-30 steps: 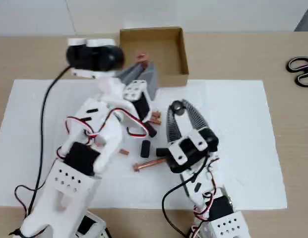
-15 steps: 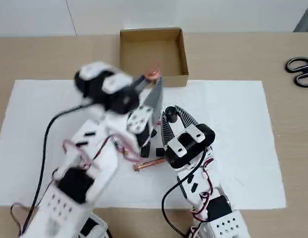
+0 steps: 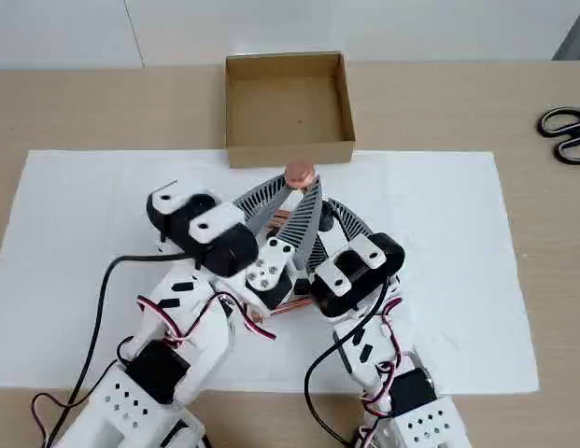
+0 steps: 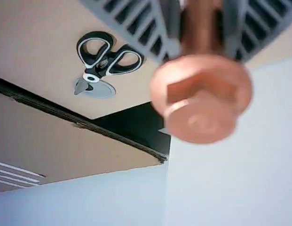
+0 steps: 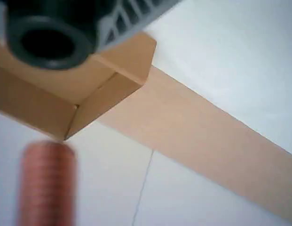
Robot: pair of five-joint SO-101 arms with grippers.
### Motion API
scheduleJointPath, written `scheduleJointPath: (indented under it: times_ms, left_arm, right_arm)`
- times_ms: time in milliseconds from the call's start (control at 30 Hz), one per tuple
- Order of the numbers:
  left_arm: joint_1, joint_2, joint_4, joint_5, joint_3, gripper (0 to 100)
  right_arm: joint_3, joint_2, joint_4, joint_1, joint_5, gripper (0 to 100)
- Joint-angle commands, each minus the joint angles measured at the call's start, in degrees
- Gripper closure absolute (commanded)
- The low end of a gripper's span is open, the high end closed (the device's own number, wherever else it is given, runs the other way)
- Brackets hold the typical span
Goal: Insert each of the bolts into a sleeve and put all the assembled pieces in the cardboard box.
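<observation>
- High view: the left arm (image 3: pixel 191 280) and right arm (image 3: pixel 360 271) meet over the white paper (image 3: pixel 458 243), near the front wall of the cardboard box (image 3: pixel 288 149).
  - The left jaws are clamped on a copper bolt (image 3: pixel 299 174). Its head sits at the jaw tips, close to the box but outside it.
  - The right jaws lie just beside the left ones and are partly covered by them.
  - A second bolt (image 3: pixel 288 306) lies on the paper under the arms.
  - Scissors (image 3: pixel 565 135) rest on the counter (image 3: pixel 84 103), well apart from the arms.
- Left wrist view: the grey ribbed jaws grip the bolt (image 4: pixel 202 99) by its shaft, one on each side, with the round head toward the camera. Beyond it are the paper (image 4: pixel 221 188), the counter (image 4: pixel 37 42) and the scissors (image 4: pixel 106 61).
- Right wrist view: the right jaws are closed on a black sleeve (image 5: pixel 49 40), its open bore facing the camera.
  - A threaded copper bolt shaft (image 5: pixel 47 183) stands apart from the sleeve and is not inside it. Whether it belongs to the held bolt cannot be told.
  - A corner of the cardboard box (image 5: pixel 103 94) lies behind them, on the counter (image 5: pixel 207 146) beside the paper (image 5: pixel 230 56).
</observation>
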Motion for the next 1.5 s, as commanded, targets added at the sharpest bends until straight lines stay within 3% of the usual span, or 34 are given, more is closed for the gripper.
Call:
scheduleJointPath:
  times_ms: [0,433,1000,1467]
  left_arm:
    - [0.4,0.3,-1.7,1.1,-0.2,99]
    - [-1.4,0.4,-1.7,1.1,-0.1,99]
    - [-1.1,0.4,-1.5,1.1,-5.1,99]
    - [-1.1,0.4,8.3,1.3,-7.9,99]
  right_arm:
    - [0.3,-1.0,-0.1,-0.3,-0.5,99.4]
    - [0.2,-6.5,-4.0,-0.3,-0.3,99.4]
    - [-0.1,-12.1,7.7,-3.9,-0.3,99.4]
    - [-0.1,-12.4,7.3,-3.7,-0.3,99.4]
